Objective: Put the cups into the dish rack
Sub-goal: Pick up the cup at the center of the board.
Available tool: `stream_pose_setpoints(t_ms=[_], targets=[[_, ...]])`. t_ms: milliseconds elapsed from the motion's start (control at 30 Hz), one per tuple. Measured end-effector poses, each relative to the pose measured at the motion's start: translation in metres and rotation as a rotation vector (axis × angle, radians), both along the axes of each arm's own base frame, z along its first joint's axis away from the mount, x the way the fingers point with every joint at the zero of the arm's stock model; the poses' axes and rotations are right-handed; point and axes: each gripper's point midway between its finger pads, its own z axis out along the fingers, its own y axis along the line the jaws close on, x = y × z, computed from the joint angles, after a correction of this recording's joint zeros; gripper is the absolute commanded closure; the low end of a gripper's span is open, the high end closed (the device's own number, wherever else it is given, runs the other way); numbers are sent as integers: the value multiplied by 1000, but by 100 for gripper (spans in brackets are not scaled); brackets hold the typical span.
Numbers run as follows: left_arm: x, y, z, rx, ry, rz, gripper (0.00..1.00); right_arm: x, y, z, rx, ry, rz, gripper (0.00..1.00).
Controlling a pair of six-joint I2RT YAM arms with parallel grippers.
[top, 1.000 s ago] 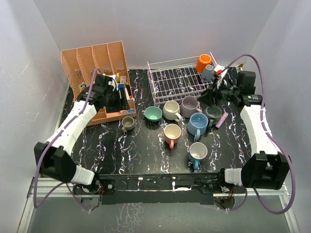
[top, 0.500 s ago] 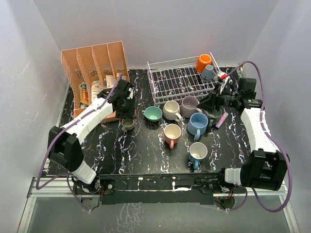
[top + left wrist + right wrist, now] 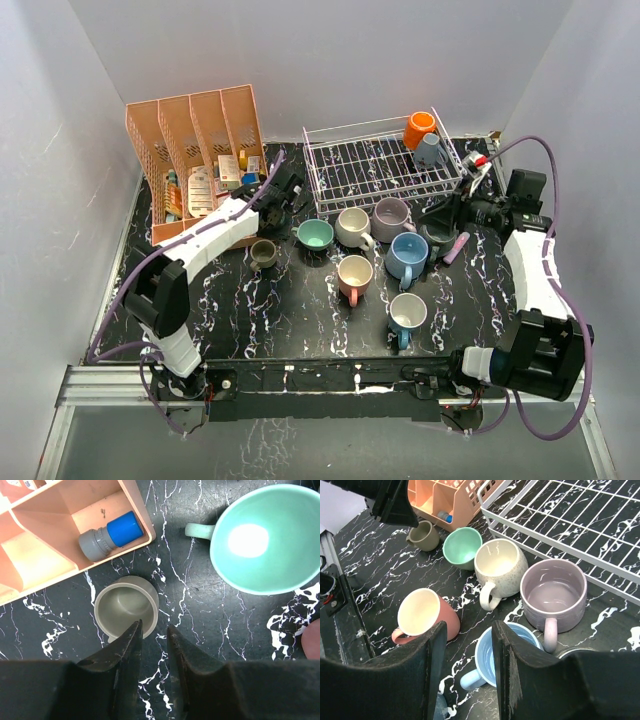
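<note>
Left arm: stretched long from the near edge toward the left front corner of the dish rack (image 3: 375, 165), wrist tipped down over the table
Left gripper (image 3: 154, 629): pointing down at a slant, fingers a narrow slit apart with nothing between; overlapping the rim of the olive mug (image 3: 122, 611) with one fingertip in the wrist view, contact impossible to tell
Right arm: folded up along the right side of the dish rack, forearm turned in toward its right front corner
Right gripper (image 3: 469, 626): fingers parted, gripping nothing, hanging over the mugs in front of the dish rack
Inside the dish rack: orange mug (image 3: 419, 128) and grey-blue mug (image 3: 428, 151), at the far right corner
Just in front of the dish rack: teal mug (image 3: 315, 235), cream mug (image 3: 352, 226), lilac mug (image 3: 390, 216) in a row
Farther out from the dish rack: light blue mug (image 3: 407, 253), pink mug (image 3: 354, 275), then a blue-handled mug (image 3: 407, 313)
Hard to see: dark grey mug (image 3: 440, 240) off the right front corner of the dish rack, mostly covered by the right gripper from above
Cut off: teal mug at the edge of the left wrist view
Left of the dish rack: pink organizer (image 3: 190, 130), blue-capped bottle (image 3: 110, 535) lying in its front tray
</note>
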Motion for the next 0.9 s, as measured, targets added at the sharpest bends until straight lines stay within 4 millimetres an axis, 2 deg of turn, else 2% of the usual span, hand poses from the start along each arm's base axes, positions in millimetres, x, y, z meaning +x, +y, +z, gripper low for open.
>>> stream_pose_setpoints(t_ms=[200, 333, 500, 633, 900], targets=[[2, 3, -13, 9, -11, 37, 72, 1, -3, 7, 13, -13, -15, 57], [3, 5, -29, 39, 3, 95, 70, 1, -2, 10, 27, -15, -8, 57], [-10, 9, -55, 62, 40, 133, 69, 0, -1, 6, 42, -1, -6, 57], [-19, 11, -67, 63, 59, 145, 70, -1, 0, 3, 48, 13, -8, 57], [-17, 8, -80, 59, 64, 156, 89, -1, 0, 4, 55, 15, -6, 57]])
